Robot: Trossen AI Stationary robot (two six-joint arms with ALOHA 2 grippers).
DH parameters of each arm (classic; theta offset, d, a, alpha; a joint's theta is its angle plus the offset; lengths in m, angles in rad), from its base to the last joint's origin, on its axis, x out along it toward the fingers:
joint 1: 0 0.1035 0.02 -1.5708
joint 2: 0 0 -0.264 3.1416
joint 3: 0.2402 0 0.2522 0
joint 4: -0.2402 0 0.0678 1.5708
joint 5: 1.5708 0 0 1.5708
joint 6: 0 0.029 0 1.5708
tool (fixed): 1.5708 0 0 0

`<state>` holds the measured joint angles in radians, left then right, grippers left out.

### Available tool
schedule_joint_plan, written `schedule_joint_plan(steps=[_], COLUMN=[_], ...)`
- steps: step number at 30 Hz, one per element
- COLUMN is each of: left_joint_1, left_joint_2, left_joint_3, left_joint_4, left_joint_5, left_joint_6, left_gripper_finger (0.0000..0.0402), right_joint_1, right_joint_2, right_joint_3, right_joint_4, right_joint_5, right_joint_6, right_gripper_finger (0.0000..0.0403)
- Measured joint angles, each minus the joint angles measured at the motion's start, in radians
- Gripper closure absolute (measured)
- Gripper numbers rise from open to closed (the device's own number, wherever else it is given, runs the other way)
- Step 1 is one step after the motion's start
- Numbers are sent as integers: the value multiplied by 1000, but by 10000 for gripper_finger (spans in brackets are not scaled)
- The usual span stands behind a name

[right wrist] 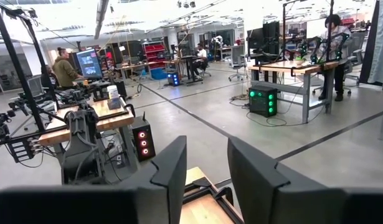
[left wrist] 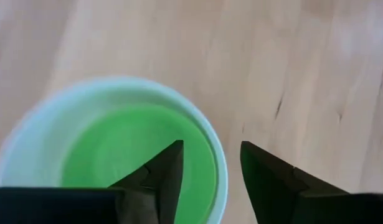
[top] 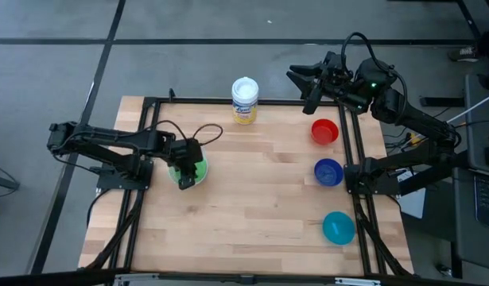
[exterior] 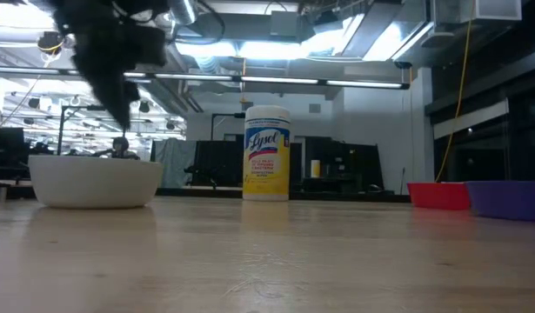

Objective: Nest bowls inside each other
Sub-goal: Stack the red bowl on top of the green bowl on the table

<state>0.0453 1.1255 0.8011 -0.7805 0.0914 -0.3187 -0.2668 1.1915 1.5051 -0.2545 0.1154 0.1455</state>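
Observation:
A green bowl (left wrist: 129, 149) sits nested inside the white bowl (left wrist: 29, 143), which rests on its base on the table's left half (top: 198, 179). My left gripper (left wrist: 211, 144) hangs open just above their rim, pointing steeply down. One finger is over the green bowl's inside and the other is outside the white rim; neither touches. In the low view the white bowl (exterior: 95, 181) stands below that gripper (exterior: 119, 117). The red bowl (top: 324, 131), dark blue bowl (top: 328, 171) and teal bowl (top: 338, 227) stand in a row along the right edge. My right gripper (top: 304, 87) waits raised over the far right corner, open and empty.
A white-lidded canister with a yellow label (top: 245, 100) stands upright at the middle of the far edge. Black frame rails run along the left and right sides of the table (top: 252, 214). Bare wood lies between the nested pair and the row of bowls.

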Motion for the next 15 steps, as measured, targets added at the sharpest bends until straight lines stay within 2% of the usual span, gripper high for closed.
schedule_joint_plan(steps=[7, 15], left_joint_1=[107, 263], left_joint_2=[-5, -5], left_joint_3=[203, 467], left_joint_4=[87, 332], left_joint_5=[-55, -55], left_joint_6=[52, 131], left_gripper_finger=[241, 241], right_joint_1=[0, 3], right_joint_2=[0, 37], right_joint_3=[1, 1], right_joint_4=[-24, -298], right_joint_5=[0, 23], right_joint_6=[30, 137], right_gripper_finger=[273, 292])
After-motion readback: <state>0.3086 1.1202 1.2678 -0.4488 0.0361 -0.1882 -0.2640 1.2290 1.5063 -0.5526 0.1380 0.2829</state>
